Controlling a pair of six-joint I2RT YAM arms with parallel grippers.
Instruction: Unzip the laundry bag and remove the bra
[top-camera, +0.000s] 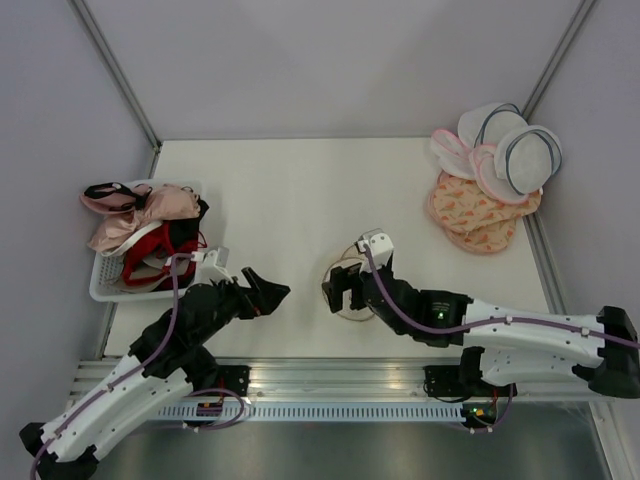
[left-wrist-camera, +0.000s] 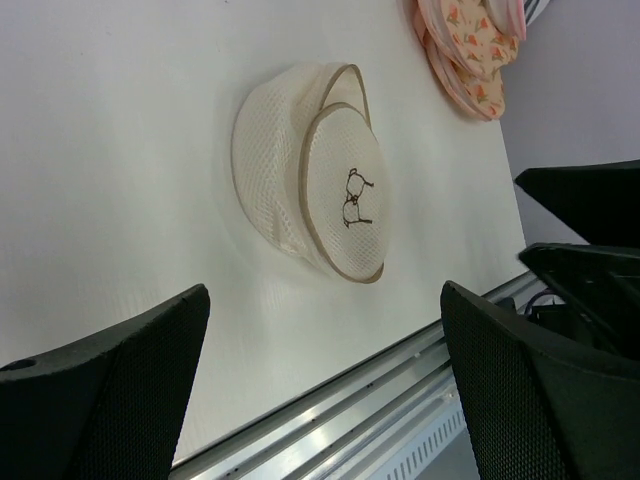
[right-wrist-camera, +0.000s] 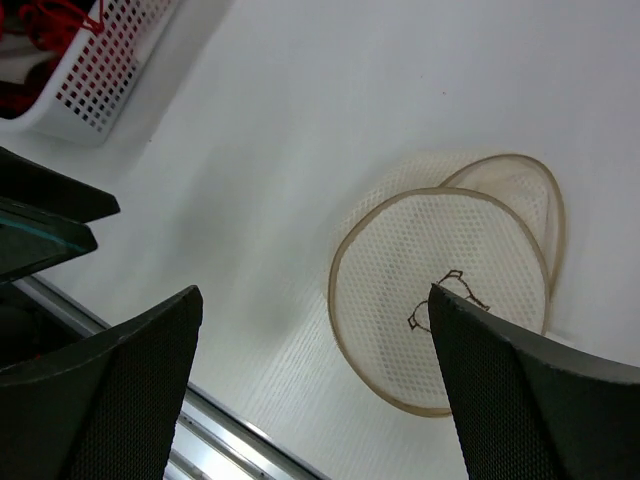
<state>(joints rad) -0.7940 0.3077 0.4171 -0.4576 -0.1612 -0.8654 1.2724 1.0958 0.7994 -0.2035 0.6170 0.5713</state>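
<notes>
Cream mesh laundry bag (left-wrist-camera: 310, 175) flat on table (left-wrist-camera: 120, 150), upper centre of left wrist view. Left end effector (top-camera: 268, 293) and right end effector (top-camera: 342, 288) both spread, empty. Zipper pull not discernible. Pin tan rim with one, trace rim for pull with other.

The bag (left-wrist-camera: 290, 160) is cream mesh, edged in tan, with a dark drawing (left-wrist-camera: 354, 197) (a line-sketched bra). The basket (top-camera: 98, 285) is white; its pink bra (top-camera: 112, 200) has black straps, beside a red bra (top-camera: 150, 243). Far pouches (top-camera: 478, 212) are pink with orange print.

White basket (top-camera: 102, 283), pink patterned bags (top-camera: 480, 212)
</notes>
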